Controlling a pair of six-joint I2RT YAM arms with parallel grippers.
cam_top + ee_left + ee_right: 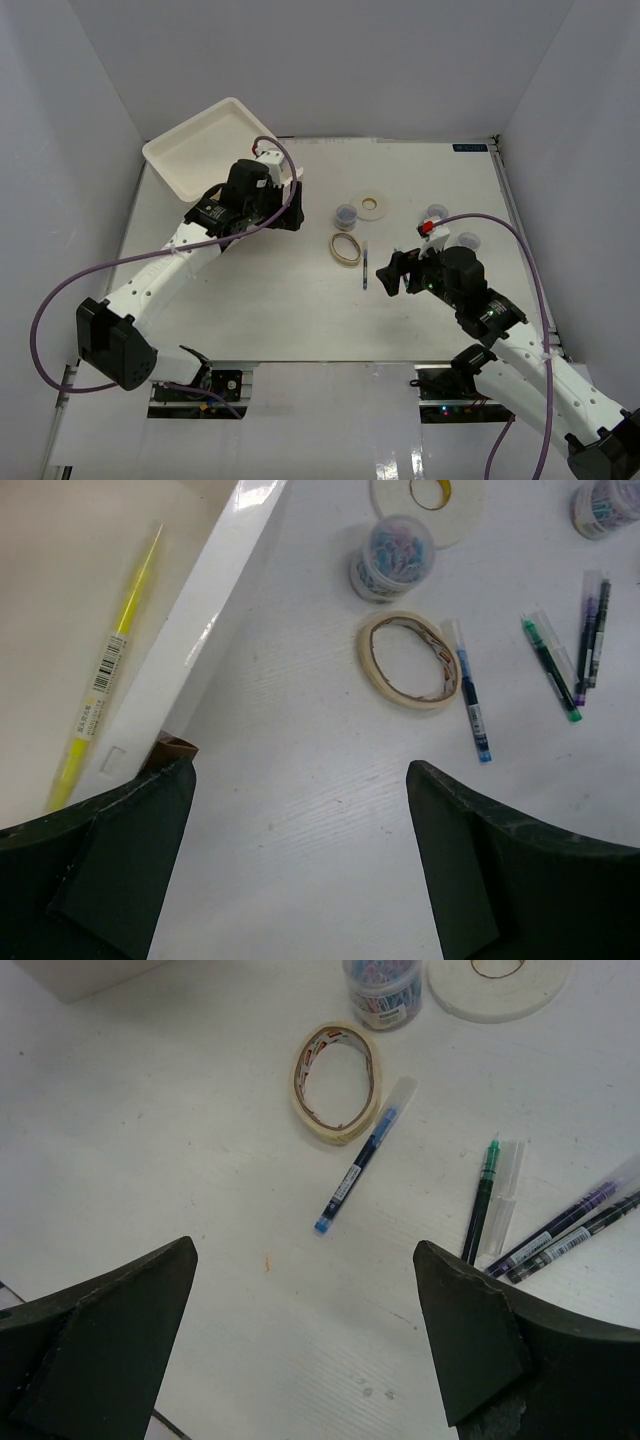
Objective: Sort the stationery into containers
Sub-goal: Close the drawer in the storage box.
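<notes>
Left claw (300, 865) agape beside white tray (205, 615), yellow pen (106, 668) within.

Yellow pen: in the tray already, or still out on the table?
In. The yellow pen lies flat inside the tray, across its white rim from the blue pen and beige tape ring on the table.

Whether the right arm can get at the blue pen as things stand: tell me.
Probably yes. The right tool hangs open near the blue pen, bare table between them. The beige tape ring lies beside its capped end, so aim mid-barrel.
</notes>
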